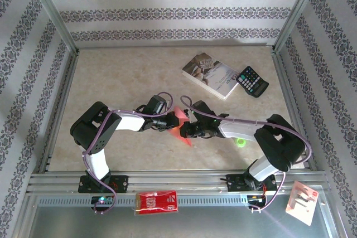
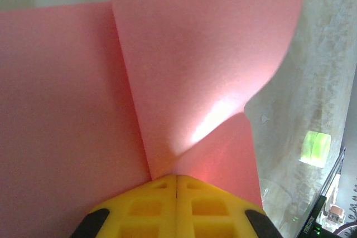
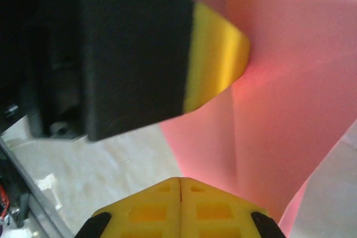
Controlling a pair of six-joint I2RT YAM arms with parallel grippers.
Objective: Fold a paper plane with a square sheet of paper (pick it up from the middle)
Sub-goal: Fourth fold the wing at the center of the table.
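The square sheet of paper (image 1: 179, 127) is pink-red and hangs bent and creased above the middle of the table, pinched between both arms. My left gripper (image 1: 170, 120) comes in from the left and is shut on it. In the left wrist view the yellow fingertips (image 2: 162, 185) meet, and the paper (image 2: 195, 71) fans out from them in two panels with a crease between. My right gripper (image 1: 188, 129) is shut on the sheet's other side. In the right wrist view the paper (image 3: 279, 115) rises from the closed tips, with the left gripper's yellow finger (image 3: 215, 59) pressed against it.
A paperback book (image 1: 211, 74) and a black calculator (image 1: 252, 81) lie at the back right. A small green object (image 1: 241, 142) sits under the right arm and shows again as a green object (image 2: 315, 147). A red packet (image 1: 157, 202) and a white card (image 1: 302, 202) rest on the front rail.
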